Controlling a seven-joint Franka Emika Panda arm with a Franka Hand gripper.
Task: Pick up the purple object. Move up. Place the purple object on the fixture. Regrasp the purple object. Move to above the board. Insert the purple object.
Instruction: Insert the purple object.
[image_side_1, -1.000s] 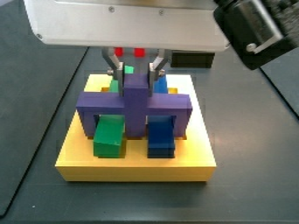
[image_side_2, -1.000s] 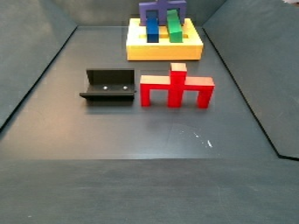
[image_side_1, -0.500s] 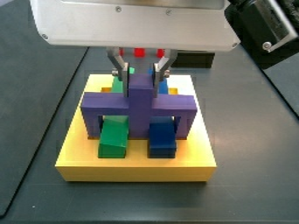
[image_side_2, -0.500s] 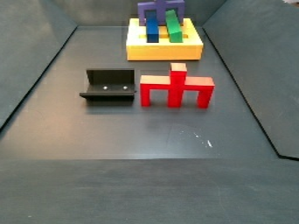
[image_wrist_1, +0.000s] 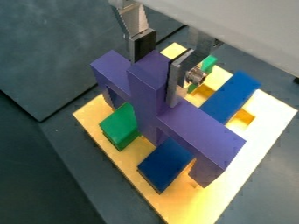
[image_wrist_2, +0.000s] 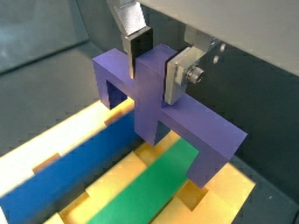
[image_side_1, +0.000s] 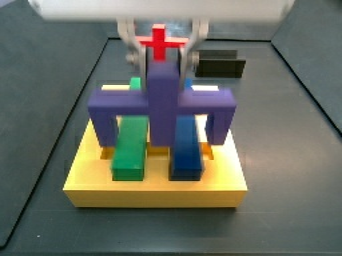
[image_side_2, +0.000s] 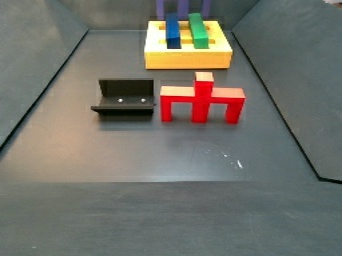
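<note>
Where wrist views show end effector (image_wrist_1: 162, 59) gripping purple object (image_wrist_1: 158, 109), fixture (image_side_2: 124, 99) perhaps unseen.

End effector (image_wrist_2: 155, 54): two flat silver plate fingers (image_wrist_1: 132, 17) with dark pads on the inner faces, seen in both wrist views. One finger plate (image_wrist_2: 184, 72) carries a round screw or bolt head on a small silver bracket. In a side view the end effector (image_side_1: 160, 52) sits at the frame's top under a broad pale grey-white housing (image_side_1: 160, 10), fingers as thin silver strips. Cables, markings: cannot tell.
</note>
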